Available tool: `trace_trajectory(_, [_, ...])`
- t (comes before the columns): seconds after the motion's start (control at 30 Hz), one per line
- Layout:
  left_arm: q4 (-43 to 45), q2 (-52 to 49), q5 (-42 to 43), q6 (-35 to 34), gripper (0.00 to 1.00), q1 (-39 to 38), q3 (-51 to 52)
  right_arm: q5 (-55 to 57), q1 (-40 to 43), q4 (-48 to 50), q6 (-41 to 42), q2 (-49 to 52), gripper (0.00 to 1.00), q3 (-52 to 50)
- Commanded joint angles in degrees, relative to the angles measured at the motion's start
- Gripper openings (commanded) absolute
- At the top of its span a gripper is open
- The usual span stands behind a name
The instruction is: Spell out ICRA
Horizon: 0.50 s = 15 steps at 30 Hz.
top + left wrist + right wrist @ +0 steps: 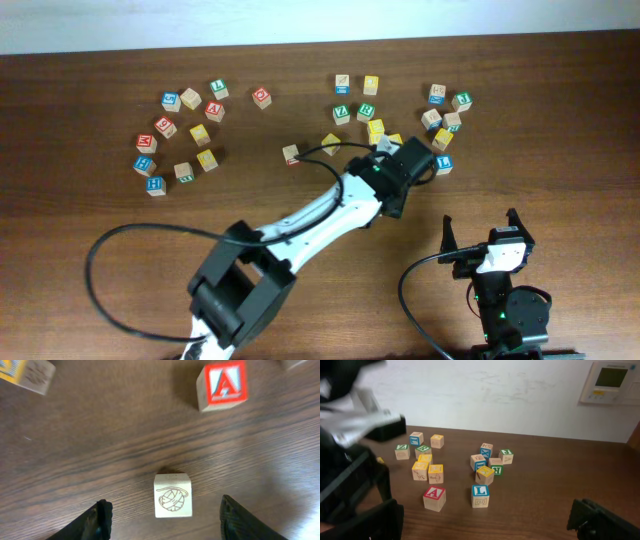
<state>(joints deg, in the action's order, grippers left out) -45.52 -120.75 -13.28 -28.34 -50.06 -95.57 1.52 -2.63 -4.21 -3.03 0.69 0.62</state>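
My left gripper [164,510] is open, low over the table. A plain wooden block with a yarn-ball drawing [172,495] lies between its fingers, touching neither. A red A block [225,385] stands beyond it to the right, and it also shows in the right wrist view [434,497] next to a blue L block [480,496]. In the overhead view the left gripper [415,160] reaches into the right-hand cluster and hides both blocks. My right gripper [480,232] is open and empty near the front edge, also seen in its wrist view [485,525].
Several letter blocks lie in a left cluster [190,130] and a right cluster [440,115]. Single blocks lie at the back middle [262,97] and the centre [291,154]. A yellow block [25,372] is to the far left of the left gripper. Cables loop at the front [120,280].
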Motion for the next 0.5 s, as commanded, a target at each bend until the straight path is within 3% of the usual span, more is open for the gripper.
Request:
trace_trajectory(0.0, [0.1, -3.7, -2.2, -0.8, 0.54, 0.1, 0.0, 0.7, 0.5, -0.3, 0.0, -0.4, 0.98, -0.3])
trace_trajectory(0.13, [0.5, -5.1, -2.2, -0.8, 0.52, 0.1, 0.0, 0.7, 0.5, -0.3, 0.0, -0.4, 0.98, -0.3])
trace_trajectory(0.37, [0.3, -5.2, -2.0, -0.8, 0.39, -0.8, 0.0, 0.7, 0.5, -0.3, 0.0, -0.4, 0.98, -0.3])
trace_trajectory(0.47, [0.3, -5.2, -2.0, -0.8, 0.39, -0.8, 0.0, 0.7, 0.5, -0.3, 0.0, -0.4, 0.98, -0.3])
